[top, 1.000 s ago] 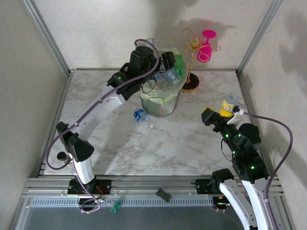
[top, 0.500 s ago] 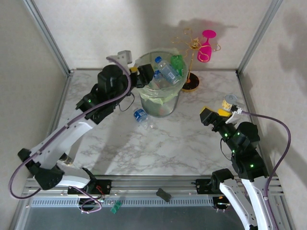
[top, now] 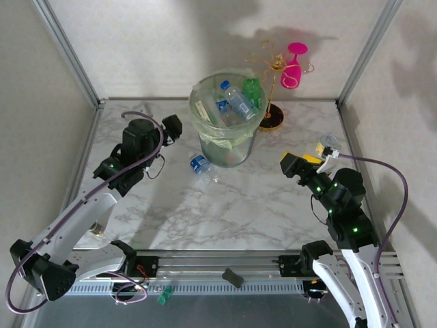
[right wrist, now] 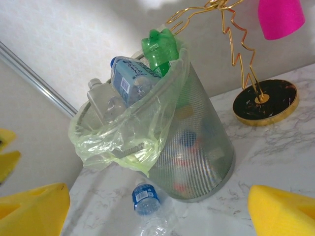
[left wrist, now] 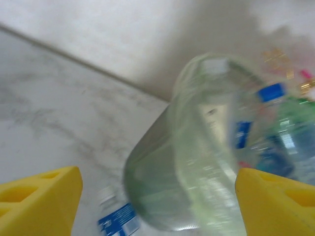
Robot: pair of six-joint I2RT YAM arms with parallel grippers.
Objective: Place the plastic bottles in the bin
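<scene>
The bin [top: 229, 147], a round mesh basket with a pale green liner, stands at the back middle of the table. It holds several plastic bottles, among them a clear blue-labelled one [top: 235, 102] and a green one [top: 252, 89]. One more clear blue-labelled bottle [top: 200, 165] lies on the table against the bin's front left. My left gripper [top: 171, 126] hangs open and empty just left of the bin [left wrist: 197, 162], with the lying bottle [left wrist: 118, 221] below it. My right gripper [top: 290, 164] is open and empty to the bin's right, facing the bin [right wrist: 202, 137] and the lying bottle [right wrist: 146, 199].
A gold wire stand [top: 272, 119] holding a pink glass [top: 293, 68] stands just to the right of the bin. A short can [top: 329, 143] sits at the table's right edge beside my right gripper. White walls and metal posts close in the back and sides.
My left arm has drawn back from over the bin, leftward and toward the near side. The bottle it held over the rim now lies in the bin. My right gripper edged slightly left.
</scene>
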